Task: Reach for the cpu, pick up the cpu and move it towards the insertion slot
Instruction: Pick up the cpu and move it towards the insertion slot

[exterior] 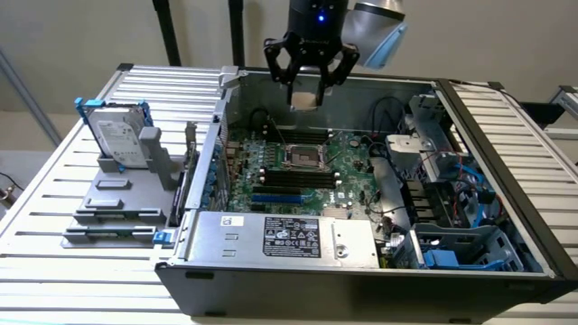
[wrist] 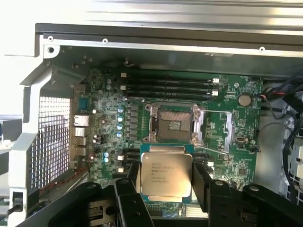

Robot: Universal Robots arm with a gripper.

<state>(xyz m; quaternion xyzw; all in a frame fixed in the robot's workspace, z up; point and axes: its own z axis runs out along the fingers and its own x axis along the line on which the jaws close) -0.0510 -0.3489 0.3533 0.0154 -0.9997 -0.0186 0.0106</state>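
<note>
My gripper [exterior: 305, 95] hangs above the open computer case, shut on the cpu [exterior: 304, 100], a small pale square chip held between the black fingers. The wrist view has the cpu [wrist: 165, 173] with its silver-grey lid and printed text clamped at its two sides by the fingers [wrist: 202, 187]. The insertion slot [wrist: 173, 124], a square socket with a shiny metal frame and dark centre, lies on the green board just beyond the chip. In the exterior view the slot [exterior: 305, 157] sits below the gripper, well apart from the chip.
Long black memory slots [exterior: 298, 177] flank the socket. A silver power supply [exterior: 284, 237] fills the case's near side. A hard drive with blue brackets [exterior: 119, 132] stands on a grey rack at the exterior view's left. Cables and drive bays [exterior: 451, 196] crowd the exterior view's right.
</note>
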